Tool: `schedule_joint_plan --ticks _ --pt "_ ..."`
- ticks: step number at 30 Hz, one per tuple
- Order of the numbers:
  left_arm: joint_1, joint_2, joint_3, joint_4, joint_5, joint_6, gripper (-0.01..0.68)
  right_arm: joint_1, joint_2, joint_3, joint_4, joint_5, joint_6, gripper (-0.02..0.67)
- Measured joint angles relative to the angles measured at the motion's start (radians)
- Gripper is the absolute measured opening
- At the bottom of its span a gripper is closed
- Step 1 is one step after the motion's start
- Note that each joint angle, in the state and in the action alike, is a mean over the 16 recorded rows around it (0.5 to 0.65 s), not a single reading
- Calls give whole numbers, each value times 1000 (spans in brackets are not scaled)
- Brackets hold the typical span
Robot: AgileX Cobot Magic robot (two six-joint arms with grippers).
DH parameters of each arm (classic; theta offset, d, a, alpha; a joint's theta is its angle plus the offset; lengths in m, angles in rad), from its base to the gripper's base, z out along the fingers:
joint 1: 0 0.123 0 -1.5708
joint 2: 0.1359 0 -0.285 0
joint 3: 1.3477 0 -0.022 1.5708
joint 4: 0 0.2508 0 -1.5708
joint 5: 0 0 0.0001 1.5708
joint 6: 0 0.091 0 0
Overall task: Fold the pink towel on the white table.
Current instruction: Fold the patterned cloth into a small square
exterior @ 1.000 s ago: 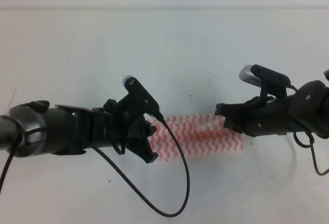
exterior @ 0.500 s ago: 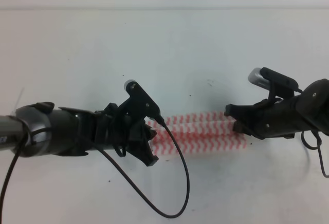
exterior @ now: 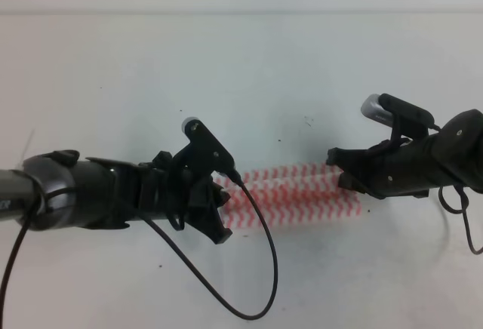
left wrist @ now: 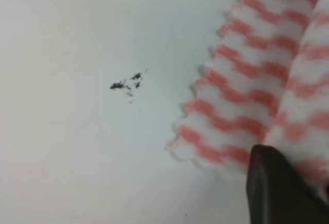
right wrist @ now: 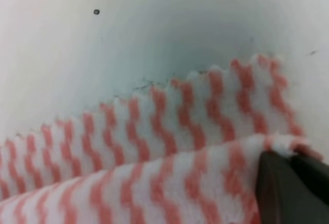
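1. Pink towel (exterior: pixel 298 197) stretched as a narrow folded strip near the middle of the white table (exterior: pixel 241 65), running left to right between the two arms
2. Left gripper (exterior: pixel 219 204) at the strip's left end, fingers pinched together on the cloth; one dark fingertip (left wrist: pixel 280 183) seen in the left wrist view pressed against the upper layer of striped fabric
3. Right gripper (exterior: pixel 346 176) at the strip's right end, fingers closed on the cloth; dark fingertips (right wrist: pixel 288 188) in the right wrist view gripping the raised corner of the top layer
4. Scalloped towel edge in the left wrist view lying flat on the table, a lower layer showing beyond the lifted one; same two layers visible in the right wrist view, upper one folded over and raised off the lower
5. Wide bare tabletop beyond the strip toward the far edge, and plenty in front as well; black cable (exterior: pixel 260 269) looping down from the left arm onto the near surface
6. Small cluster of dark specks (left wrist: pixel 126 85) on the table beyond the towel's far edge
7. No readable writing, brand or label to be made out in any view
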Motion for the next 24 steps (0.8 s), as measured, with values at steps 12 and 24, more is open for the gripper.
schedule_joint_plan --ticks 12,24 --pt "0 0 -61 5 -83 -1 193 0 3 -1 -1 5 -1 -20" --pt "0 -32 -114 20 -35 -100 151 1 5 -1 -1 5 -1 -21"
